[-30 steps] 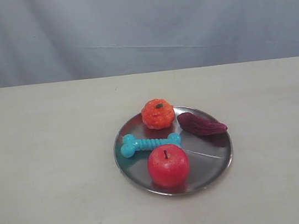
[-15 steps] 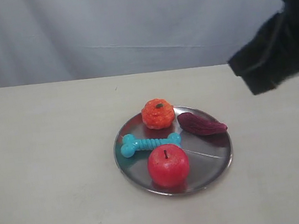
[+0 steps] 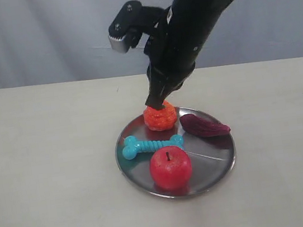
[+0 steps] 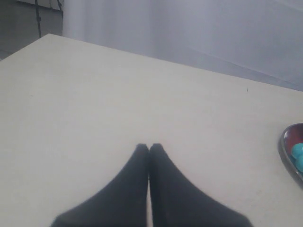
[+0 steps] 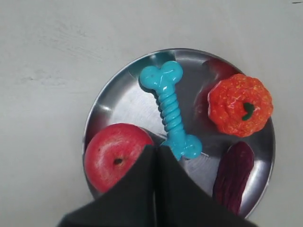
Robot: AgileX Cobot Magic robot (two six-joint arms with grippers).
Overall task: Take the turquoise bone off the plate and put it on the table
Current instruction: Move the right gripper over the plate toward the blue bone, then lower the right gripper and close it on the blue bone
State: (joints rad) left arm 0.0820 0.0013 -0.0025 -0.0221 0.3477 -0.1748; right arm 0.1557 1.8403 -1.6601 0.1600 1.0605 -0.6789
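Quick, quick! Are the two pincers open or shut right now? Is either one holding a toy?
Left pincer: shut, holding nothing, over the table.
Right pincer: shut, holding nothing, above the plate.

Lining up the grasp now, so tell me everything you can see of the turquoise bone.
The turquoise bone is a small glossy toy, rubbery-looking, with a ribbed shaft and a two-lobed knob at each end. It lies flat on the plate, between the red apple and the orange fruit toy. One knob is near the rim; the other sits close by the apple, contact unclear. The right end effector, shut, hangs above the plate and does not hold it.
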